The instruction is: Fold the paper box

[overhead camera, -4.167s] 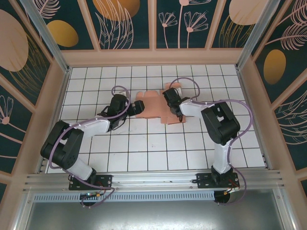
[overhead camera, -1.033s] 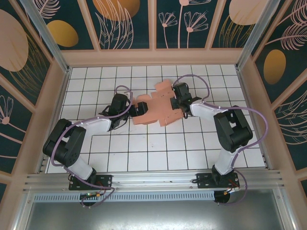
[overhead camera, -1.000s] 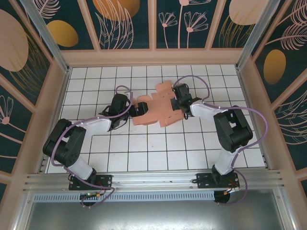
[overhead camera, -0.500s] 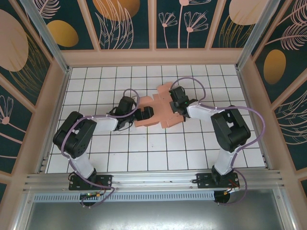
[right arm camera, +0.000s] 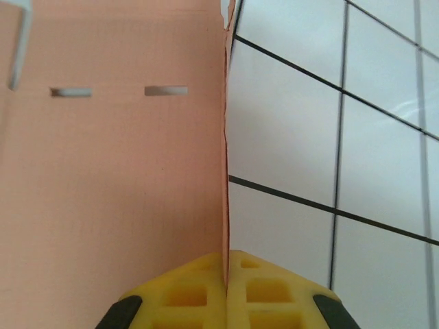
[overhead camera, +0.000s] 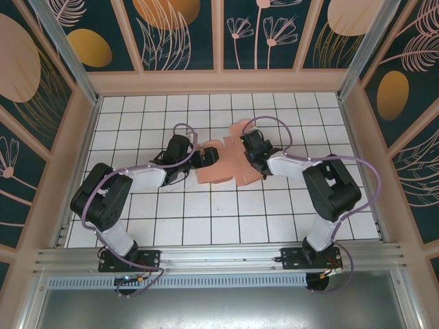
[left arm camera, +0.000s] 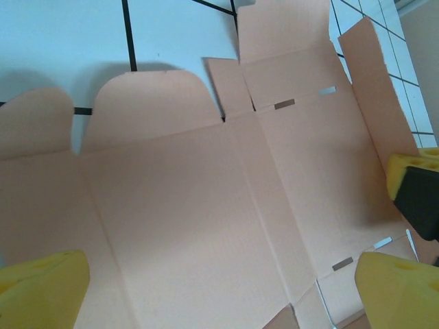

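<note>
Paper box (overhead camera: 221, 166) (an unfolded die-cut sheet) lies mid-desk (overhead camera: 206, 219) between both arms, long axis roughly left-right. Right pincer (right arm camera: 226, 264) is pinched tight on the sheet's right-hand flap, which stands edge-on. Left pincer (left arm camera: 219, 295) is spread wide over the left panels, sheet directly below, gripping nothing.

- Left arm (overhead camera: 140, 179), right arm (overhead camera: 291, 164): white links between rounded black joint housings.
- Cables (overhead camera: 266, 119): lilac-grey, one along each arm.
- Bases (overhead camera: 302, 258): black mounting plates.
- Left tool (left arm camera: 219, 295): yellow pads (left arm camera: 41, 288) on black finger bodies.
- Right tool (right arm camera: 226, 291): yellow pads with square moulded recesses and black corners.
</note>
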